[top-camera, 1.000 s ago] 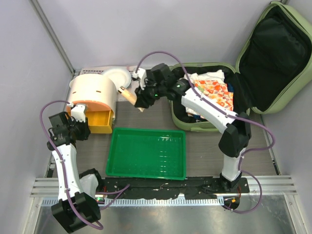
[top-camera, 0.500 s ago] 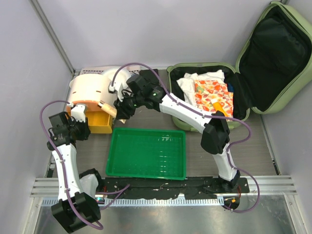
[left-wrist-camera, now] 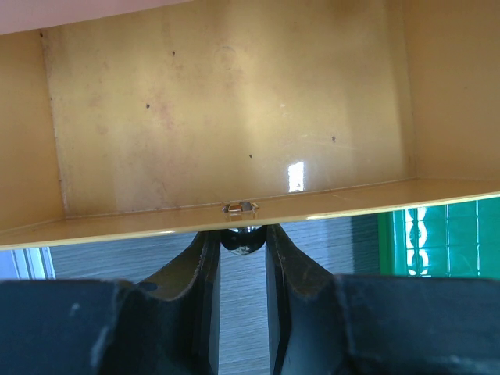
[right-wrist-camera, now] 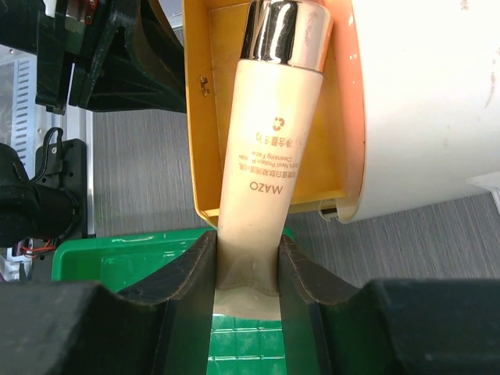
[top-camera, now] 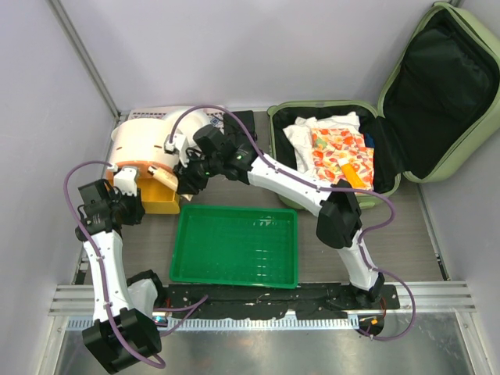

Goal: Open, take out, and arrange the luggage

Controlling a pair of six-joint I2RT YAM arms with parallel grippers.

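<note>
With the left gripper (left-wrist-camera: 242, 234), nipped tight on the small dark round knob (left-wrist-camera: 241, 241) at the front lip of the orange plastic drawer (left-wrist-camera: 234, 117), drawn out of its housing. Close by to the right, on the grey wood-grain table (top-camera: 414, 234), the flat bright green plastic tray (top-camera: 234, 244), lying square to the near edge.

Over the tray's far left corner, the right gripper (right-wrist-camera: 248, 262), clenched on the crimped end of a cream plastic tube (right-wrist-camera: 269, 133) with a shiny metallic cap. Tube slanted, printed side up, cap end within the outline of the open drawer; whether touching the drawer floor, cannot tell.

Behind the drawer, the cream-and-orange round container (top-camera: 148, 141) housing it, close to the left wall.

Farther back and well off to the right, the pale green hard-shell suitcase (top-camera: 437, 86), lying open in the far right corner: base flat on the table, lid with black fabric lining propped up against the right wall. In the base, a crumpled white cloth (top-camera: 301, 137) beside a folded cloth printed in orange and red (top-camera: 336, 148).
</note>
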